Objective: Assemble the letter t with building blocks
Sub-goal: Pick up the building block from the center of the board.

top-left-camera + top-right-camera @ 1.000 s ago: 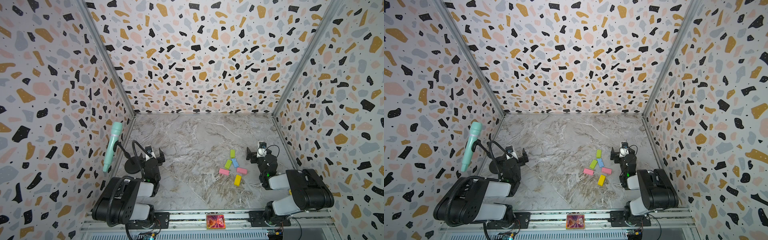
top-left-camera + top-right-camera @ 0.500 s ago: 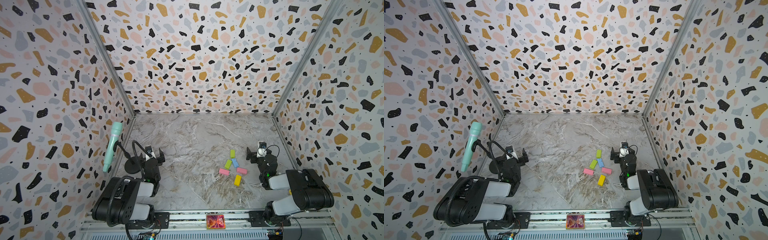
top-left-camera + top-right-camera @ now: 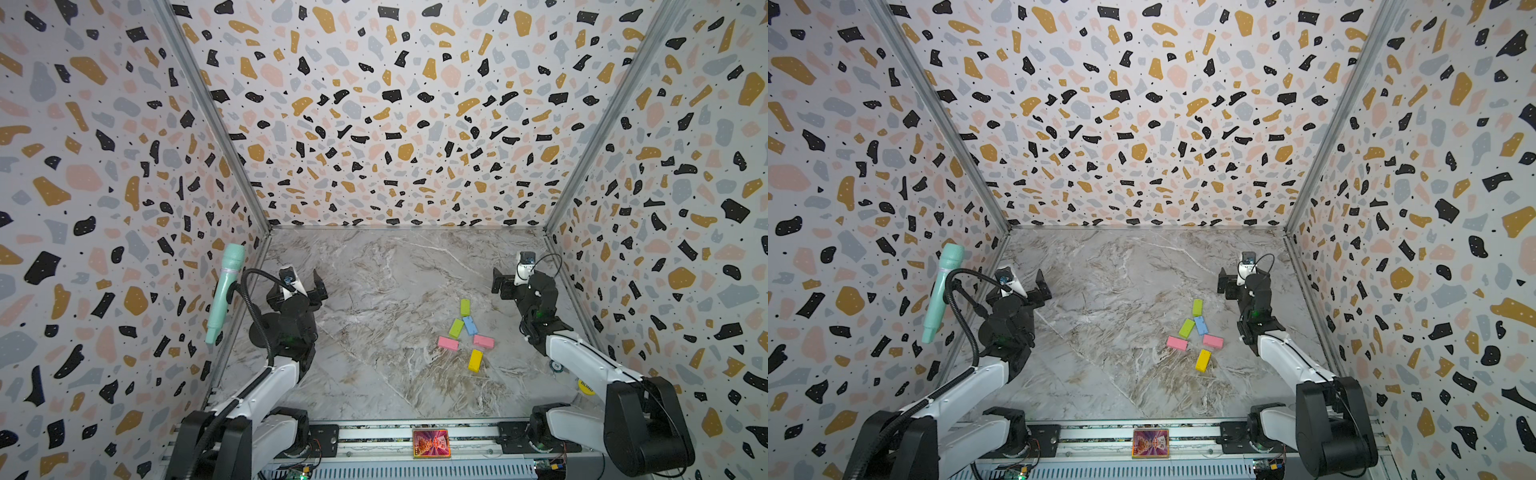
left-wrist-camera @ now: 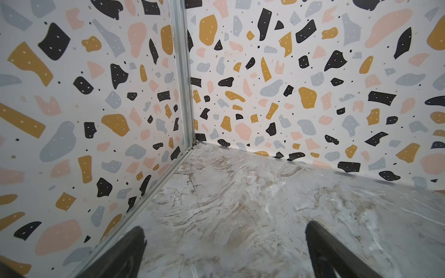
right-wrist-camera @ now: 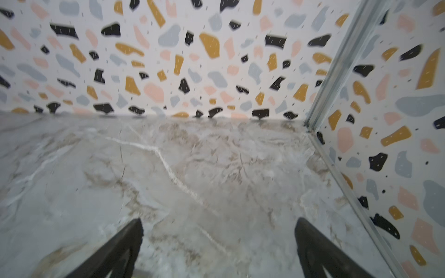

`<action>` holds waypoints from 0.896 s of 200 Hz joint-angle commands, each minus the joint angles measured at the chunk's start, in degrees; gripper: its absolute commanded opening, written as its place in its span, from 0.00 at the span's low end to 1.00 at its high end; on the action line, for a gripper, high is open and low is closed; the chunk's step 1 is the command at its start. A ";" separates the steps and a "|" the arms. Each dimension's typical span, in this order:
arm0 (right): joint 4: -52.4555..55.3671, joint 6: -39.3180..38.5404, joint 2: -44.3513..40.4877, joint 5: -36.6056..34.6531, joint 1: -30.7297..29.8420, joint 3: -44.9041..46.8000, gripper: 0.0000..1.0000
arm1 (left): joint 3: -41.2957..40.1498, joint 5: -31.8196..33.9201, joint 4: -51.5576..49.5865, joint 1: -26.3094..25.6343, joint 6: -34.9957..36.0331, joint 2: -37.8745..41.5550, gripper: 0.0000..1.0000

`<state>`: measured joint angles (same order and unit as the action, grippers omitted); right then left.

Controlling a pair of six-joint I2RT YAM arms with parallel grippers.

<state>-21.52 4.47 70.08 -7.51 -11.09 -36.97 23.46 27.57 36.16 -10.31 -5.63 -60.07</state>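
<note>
You had the right gripper (image 5: 219, 223) spread wide and holding nothing, its dark fingers (image 5: 125, 243) framing only bare marble surface (image 5: 216, 156) and pointing toward a back corner of the enclosure. Your left gripper (image 4: 225, 227) was likewise spread and empty, aimed at the opposite back corner. The building blocks (image 3: 1186, 328) lay loose and flat on the surface, inward of the right gripper and back toward its arm's base, well apart from the left gripper. In a top view, one lime green brick (image 3: 465, 306) lay nearest the right gripper. The second green brick (image 3: 456, 328) sat just beside the light blue brick (image 3: 470, 325), and the two pink bricks (image 3: 448, 343) (image 3: 483, 341) and the yellow brick (image 3: 475, 360) lay farther off.
</note>
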 commanded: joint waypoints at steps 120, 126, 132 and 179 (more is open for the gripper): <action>55.37 7.41 12.06 11.80 -8.81 -25.73 0.84 | 19.68 -13.86 -50.65 -8.20 -6.21 14.83 0.99; 55.60 7.31 12.98 12.41 -8.84 -26.18 0.83 | 19.73 -14.31 -51.27 -8.23 -6.01 14.81 0.99; 55.62 7.45 13.85 13.04 -8.79 -26.50 0.82 | 19.62 -14.54 -51.62 -8.18 -6.00 14.85 0.99; 52.03 10.57 19.67 15.69 -8.85 -27.85 0.72 | 18.88 -13.51 -54.12 -8.24 -5.86 16.19 0.99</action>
<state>30.04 12.95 88.36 6.59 -19.64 -62.39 41.95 14.59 -15.77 -18.20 -11.40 -44.86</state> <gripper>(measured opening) 0.732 0.995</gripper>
